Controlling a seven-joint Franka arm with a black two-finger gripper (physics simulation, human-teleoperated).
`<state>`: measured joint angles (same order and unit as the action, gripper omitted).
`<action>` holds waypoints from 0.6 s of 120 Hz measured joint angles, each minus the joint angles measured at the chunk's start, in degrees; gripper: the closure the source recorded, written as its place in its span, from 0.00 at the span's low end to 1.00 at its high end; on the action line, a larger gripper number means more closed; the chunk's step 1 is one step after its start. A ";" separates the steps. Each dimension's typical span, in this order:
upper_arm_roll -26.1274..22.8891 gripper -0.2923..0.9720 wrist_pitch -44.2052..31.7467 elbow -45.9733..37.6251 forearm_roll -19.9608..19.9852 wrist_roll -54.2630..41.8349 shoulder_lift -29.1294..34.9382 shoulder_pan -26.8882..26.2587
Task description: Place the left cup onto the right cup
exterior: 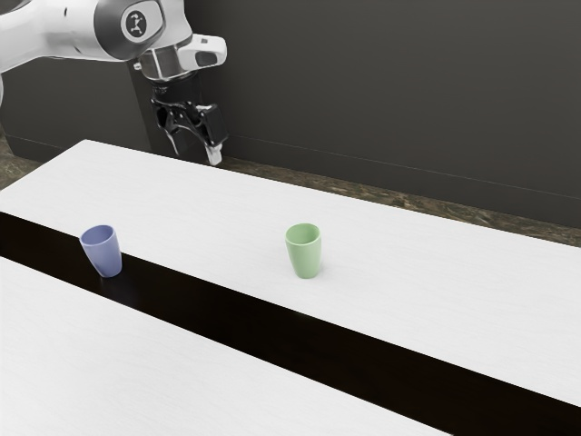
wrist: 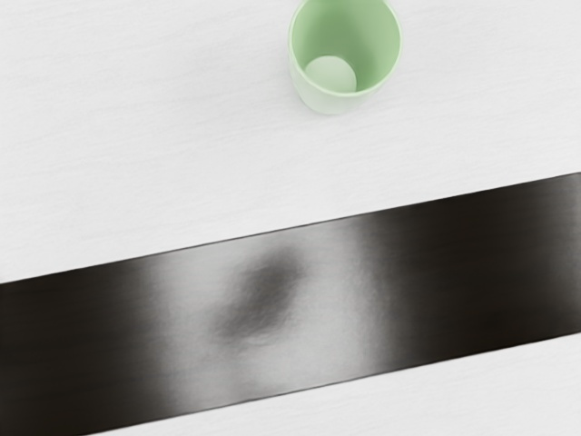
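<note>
A lavender-blue cup [exterior: 101, 250] stands upright at the exterior view's left, on the black stripe [exterior: 272, 322] that crosses the white table [exterior: 436, 272]. A light green cup [exterior: 303, 250] stands upright on the white surface to its right, well apart from it. My gripper [exterior: 194, 148] hangs high over the table's far edge, behind and above both cups, open and holding nothing. From above, the wrist view looks into the hollow green cup [wrist: 345, 54], with the glossy black stripe [wrist: 290, 300] below it in the picture.
The table runs wide toward the exterior view's right and front. A dark wall [exterior: 408, 82] closes the back, with a strip of mottled floor [exterior: 408, 202] below it. My white arm [exterior: 82, 27] enters from the upper left.
</note>
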<state>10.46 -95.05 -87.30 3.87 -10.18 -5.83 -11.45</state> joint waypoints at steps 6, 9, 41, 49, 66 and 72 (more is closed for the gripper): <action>0.00 0.23 -0.07 0.00 0.00 -0.04 -0.03 0.00; 0.00 0.23 -0.09 0.00 0.00 -0.06 -0.05 0.00; 0.00 0.23 -0.26 -0.19 0.00 -0.23 -0.09 0.00; 0.00 0.23 -0.26 -0.28 -0.01 -0.26 -0.03 0.00; 0.00 0.23 0.11 -1.63 0.00 -0.30 0.67 0.07; 0.35 0.23 0.00 -3.25 0.00 -0.30 1.34 -0.22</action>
<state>10.81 -95.04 -90.55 3.87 -10.48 -4.49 -11.67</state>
